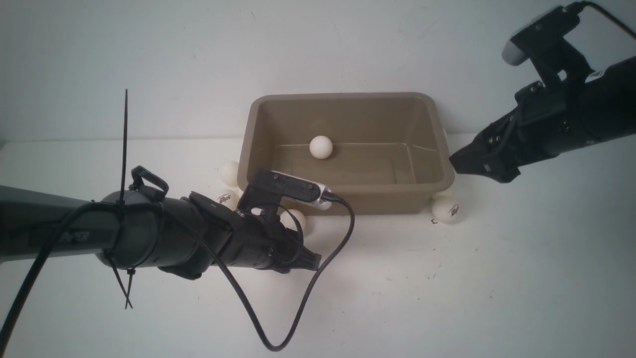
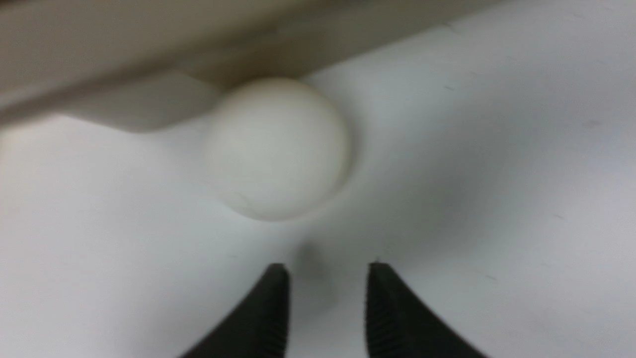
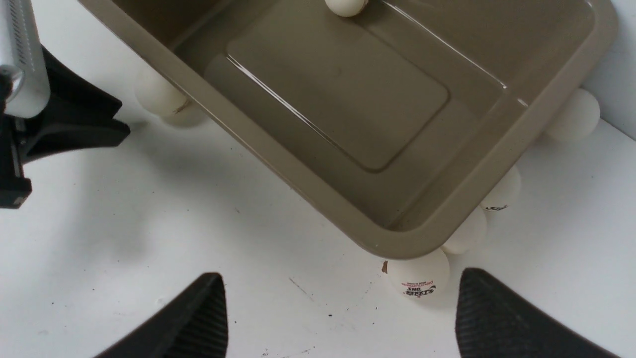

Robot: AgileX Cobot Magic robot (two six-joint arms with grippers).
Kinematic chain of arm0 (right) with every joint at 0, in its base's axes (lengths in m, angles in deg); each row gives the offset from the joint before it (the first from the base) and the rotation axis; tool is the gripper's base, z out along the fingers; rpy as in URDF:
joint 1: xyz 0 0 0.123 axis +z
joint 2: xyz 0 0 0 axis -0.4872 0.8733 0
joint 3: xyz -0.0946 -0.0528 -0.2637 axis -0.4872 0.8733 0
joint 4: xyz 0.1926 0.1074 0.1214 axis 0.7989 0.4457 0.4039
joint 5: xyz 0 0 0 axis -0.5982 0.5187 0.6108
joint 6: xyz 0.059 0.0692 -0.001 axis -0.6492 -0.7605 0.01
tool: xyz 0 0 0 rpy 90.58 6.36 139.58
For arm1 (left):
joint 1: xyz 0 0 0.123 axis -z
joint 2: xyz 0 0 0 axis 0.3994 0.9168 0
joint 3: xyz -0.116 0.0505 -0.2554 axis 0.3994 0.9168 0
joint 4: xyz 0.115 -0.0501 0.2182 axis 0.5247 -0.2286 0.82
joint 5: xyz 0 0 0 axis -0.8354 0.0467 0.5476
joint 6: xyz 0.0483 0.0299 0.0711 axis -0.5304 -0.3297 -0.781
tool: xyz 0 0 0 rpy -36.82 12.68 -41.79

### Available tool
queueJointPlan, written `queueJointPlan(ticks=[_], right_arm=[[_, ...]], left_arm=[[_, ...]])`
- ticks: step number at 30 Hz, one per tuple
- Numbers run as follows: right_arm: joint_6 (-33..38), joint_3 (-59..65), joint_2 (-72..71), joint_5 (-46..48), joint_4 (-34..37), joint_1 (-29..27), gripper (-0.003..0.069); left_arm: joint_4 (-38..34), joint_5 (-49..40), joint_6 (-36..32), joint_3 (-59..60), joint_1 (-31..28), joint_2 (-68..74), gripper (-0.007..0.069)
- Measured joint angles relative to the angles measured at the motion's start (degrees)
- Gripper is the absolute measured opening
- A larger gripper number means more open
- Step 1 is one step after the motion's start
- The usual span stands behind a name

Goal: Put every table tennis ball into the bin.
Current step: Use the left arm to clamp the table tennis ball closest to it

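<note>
Table tennis balls (image 3: 418, 278) lie partly hidden beneath the bin (image 3: 402, 243).

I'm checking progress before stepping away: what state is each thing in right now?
left gripper: partly open, empty.
right gripper: open, empty.
bin: upright, one ball inside.
ball in the bin: resting on its floor.
loose ball: on the table beside the bin, just past the left gripper's tips, ungripped.
logo ball: on the table at the bin's right near corner.

Low-held left gripper (image 2: 328, 272) partly open, empty — right gripper (image 3: 340, 281) raised, jaws wide
</note>
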Motion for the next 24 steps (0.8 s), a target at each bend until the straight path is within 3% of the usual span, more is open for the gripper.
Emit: queueJointPlan(ticks=[2,6,10,24], right_arm=[[0.0,0.0,0.0,-0.06,0.0,0.0,0.0556],[0.0,0.0,0.0,-0.1,0.0,0.0,0.0556],[0.0,0.0,0.0,-0.23,0.0,0.0,0.0556],[0.21,0.0,0.0,-0.23,0.0,0.0,0.0556]], left_arm=[[-1.4,-1.05,0.0,0.0,0.0,0.0,0.0409],[-4.37,-0.6,0.0,0.0,0.0,0.0,0.0557],[-5.44,0.01,0.0,0.0,0.0,0.0,0.0587],[-7.97,2.88,0.0,-0.26,0.0,0.0,0.0573]])
